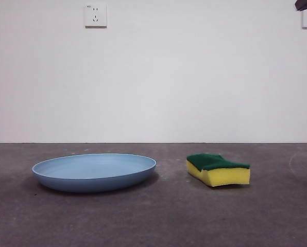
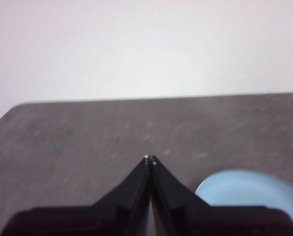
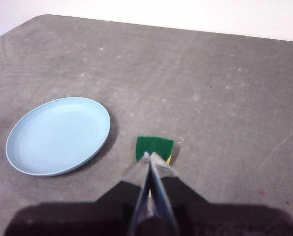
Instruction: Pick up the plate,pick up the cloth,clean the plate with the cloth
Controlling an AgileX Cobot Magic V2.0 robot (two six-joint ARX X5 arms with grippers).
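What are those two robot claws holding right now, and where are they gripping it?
Nothing. The left gripper and right gripper are both shut on air. The plate and the sponge lie apart on the table, untouched.

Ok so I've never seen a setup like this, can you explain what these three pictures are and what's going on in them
This is a two-armed robot at a grey table. One picture looks level across the table; the other two come from cameras on each arm's wrist. On the table lie a light-blue plate and, apart from it, a yellow sponge with a green top. The left claw is shut and empty, with the plate's edge nearby. The right claw is shut too, raised above the sponge. Nothing is held.
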